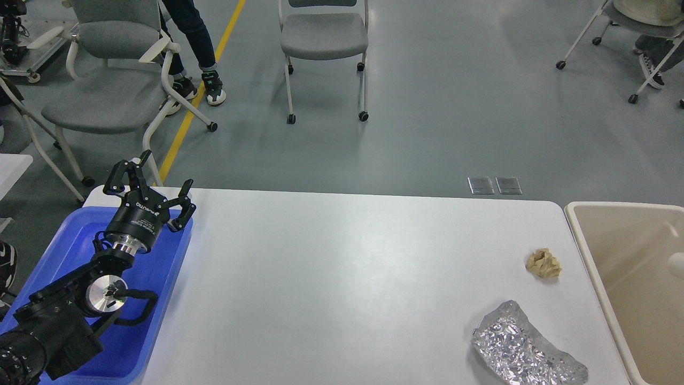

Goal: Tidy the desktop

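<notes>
The white desktop (342, 278) fills the lower half of the head view. A crumpled beige paper ball (543, 263) lies near its right edge. A crumpled sheet of silver foil (521, 347) lies at its front right. My left gripper (160, 179) is open and empty. It is raised over the far right corner of the blue tray (69, 240), far from both pieces of litter. My right gripper is out of view.
A beige bin (630, 278) stands against the desktop's right end. A small white rounded thing (676, 264) shows at the view's right edge over the bin. Grey wheeled chairs (323, 37) and a person's legs (192, 48) are beyond the far edge.
</notes>
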Robot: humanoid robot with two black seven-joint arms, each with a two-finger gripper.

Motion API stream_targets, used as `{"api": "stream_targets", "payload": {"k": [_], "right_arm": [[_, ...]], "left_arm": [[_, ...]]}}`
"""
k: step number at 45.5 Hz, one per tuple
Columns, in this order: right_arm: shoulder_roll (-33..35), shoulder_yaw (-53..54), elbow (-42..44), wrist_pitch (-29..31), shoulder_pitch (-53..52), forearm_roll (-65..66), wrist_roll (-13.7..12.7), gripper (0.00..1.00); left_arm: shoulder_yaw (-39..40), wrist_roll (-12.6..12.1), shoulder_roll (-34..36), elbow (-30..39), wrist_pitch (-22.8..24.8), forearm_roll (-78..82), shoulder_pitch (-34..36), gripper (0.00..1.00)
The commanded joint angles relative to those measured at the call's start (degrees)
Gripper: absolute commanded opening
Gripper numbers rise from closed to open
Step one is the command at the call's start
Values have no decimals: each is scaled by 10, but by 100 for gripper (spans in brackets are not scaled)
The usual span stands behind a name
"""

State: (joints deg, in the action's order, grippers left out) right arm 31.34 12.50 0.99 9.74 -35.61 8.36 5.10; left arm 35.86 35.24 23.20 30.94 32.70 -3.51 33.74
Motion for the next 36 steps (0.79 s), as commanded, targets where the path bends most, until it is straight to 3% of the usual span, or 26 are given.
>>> {"api": "stream_targets", "payload": {"k": [1,29,30,33,36], "right_arm": [[-22,16,3,-32,7,0,1,0],[-29,17,3,-35,49,0,1,0],[-30,19,3,-35,49,-1,1,2],[-32,27,3,-31,51,-2,1,31],[-32,34,2,-28,59,-5,1,51]], "left_arm": [[0,0,0,0,0,0,-1,98],[0,0,0,0,0,0,-1,98],[0,0,0,0,0,0,0,98],[0,0,0,0,0,0,0,98],[0,0,0,0,0,0,0,98]]}}
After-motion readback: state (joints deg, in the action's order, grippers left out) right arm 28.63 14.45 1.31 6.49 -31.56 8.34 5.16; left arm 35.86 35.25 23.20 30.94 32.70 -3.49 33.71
